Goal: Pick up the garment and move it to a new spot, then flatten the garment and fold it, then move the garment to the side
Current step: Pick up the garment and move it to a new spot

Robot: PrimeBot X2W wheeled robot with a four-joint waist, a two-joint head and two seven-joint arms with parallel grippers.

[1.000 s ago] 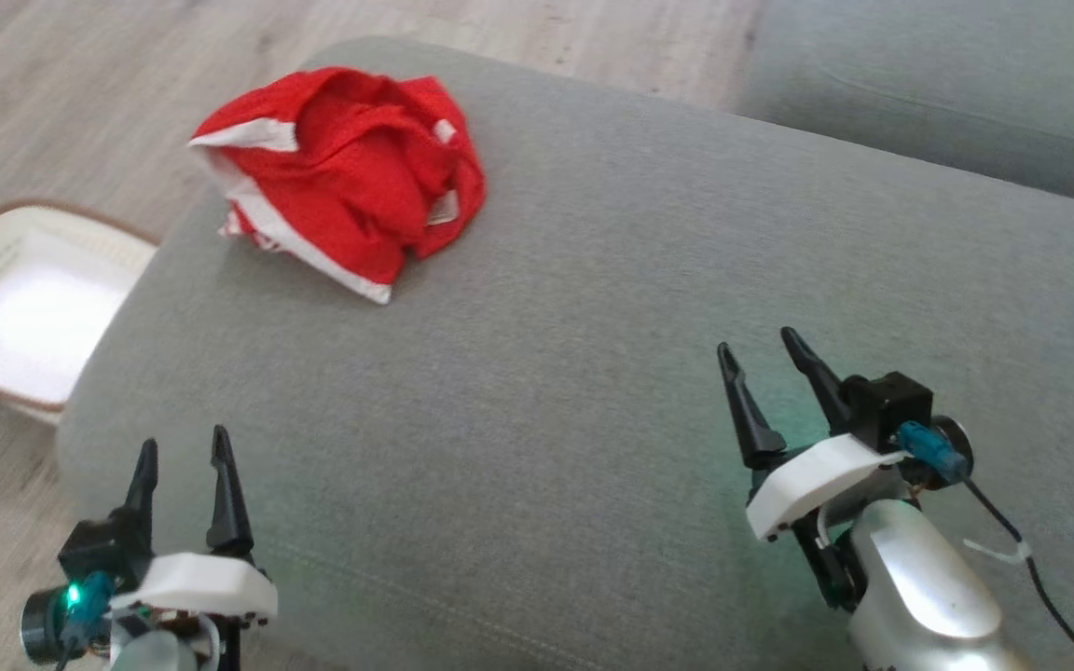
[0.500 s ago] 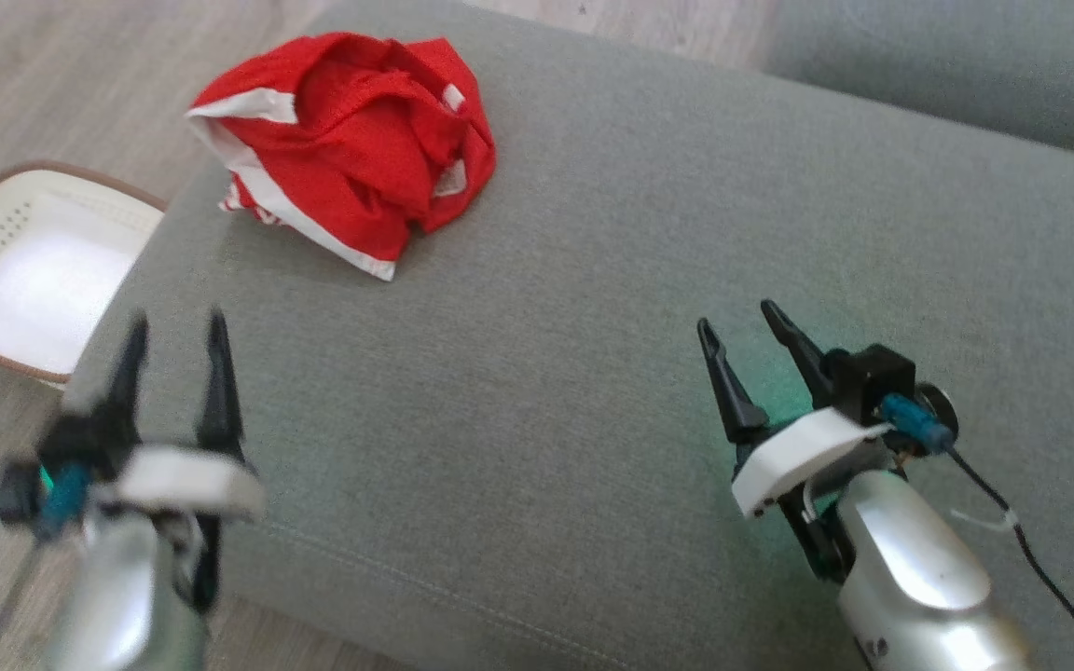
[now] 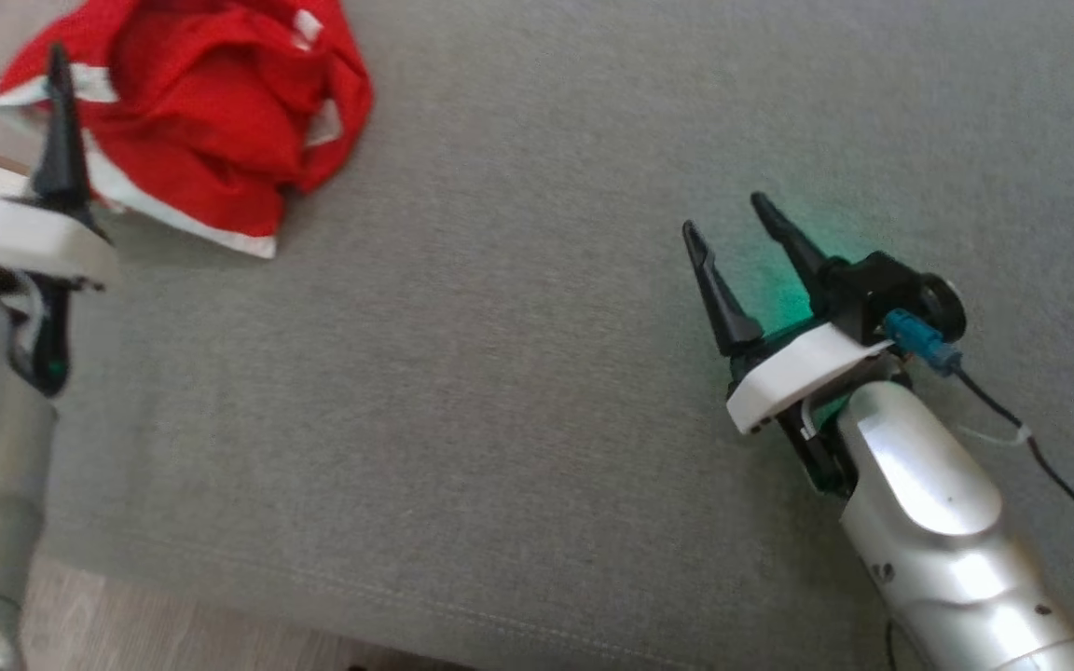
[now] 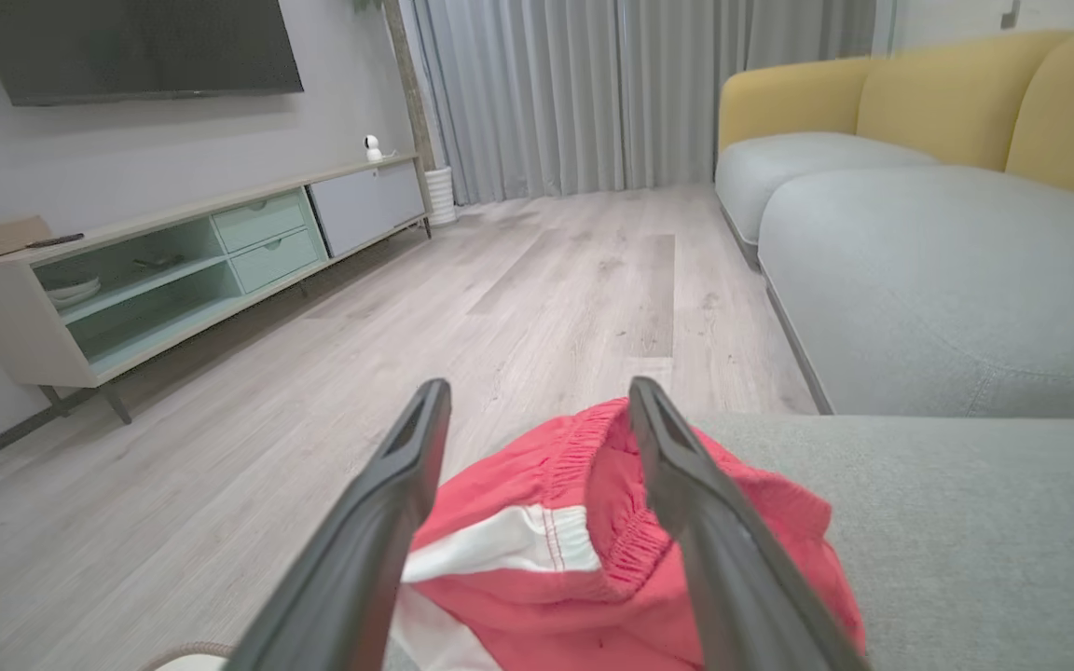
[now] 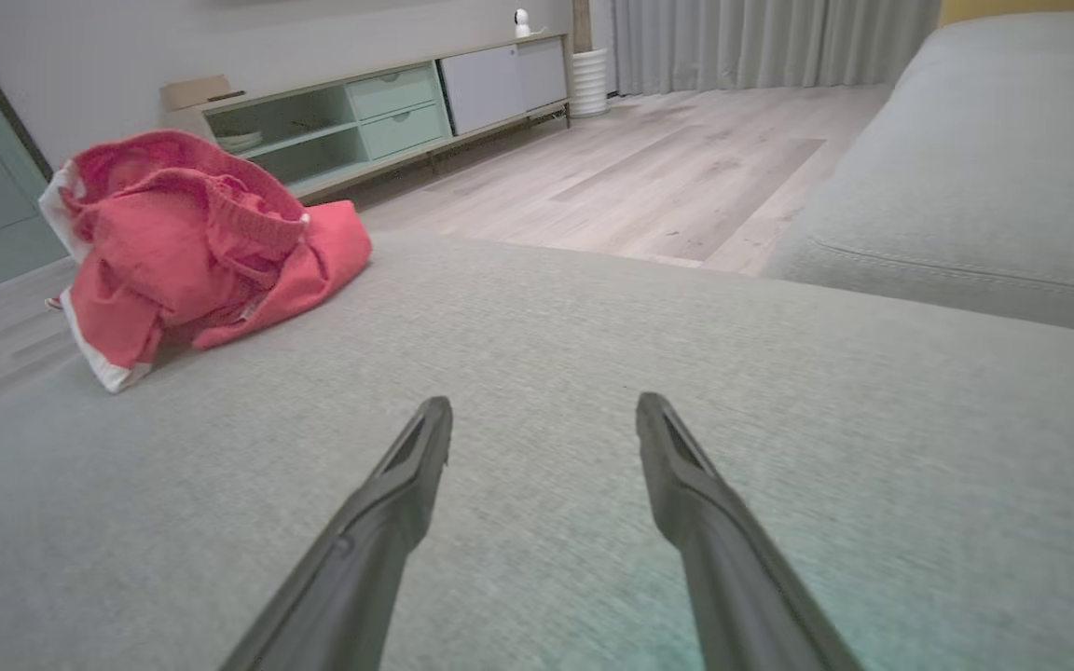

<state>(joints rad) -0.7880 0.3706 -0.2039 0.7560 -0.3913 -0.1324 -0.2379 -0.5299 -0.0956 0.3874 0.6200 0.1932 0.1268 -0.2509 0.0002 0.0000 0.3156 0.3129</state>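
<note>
The red garment [image 3: 211, 121] lies crumpled in a heap at the far left corner of the grey seat cushion [image 3: 500, 373]. White trim shows along its folds, and the gathered elastic band on top makes me think it's a pair of shorts. It sits close to the cushion's edge, with the wooden floor [image 4: 500, 280] just beyond.

The left gripper [image 3: 6, 65] hangs right beside the heap with its two dark fingers spread wide. In its wrist view the elastic band [image 4: 626, 540] shows between them. I can't see any contact, and nothing is pinched. The right gripper [image 3: 725, 214] is also spread. It is low over bare cushion, well apart from the garment and holding nothing.

The pick-up hasn't happened, so the whole job lies ahead, and the edge is what worries me. If the left fingers come in low and sideways, they could shove the heap off onto the floor instead of closing over it. If they bite too shallowly, they may catch only the band or a single layer. The rest would then unroll and drag, or slip free partway through the carry. If they go too deep, the tips could dig into the upholstery and pinch cushion fabric along with the cloth.
</note>
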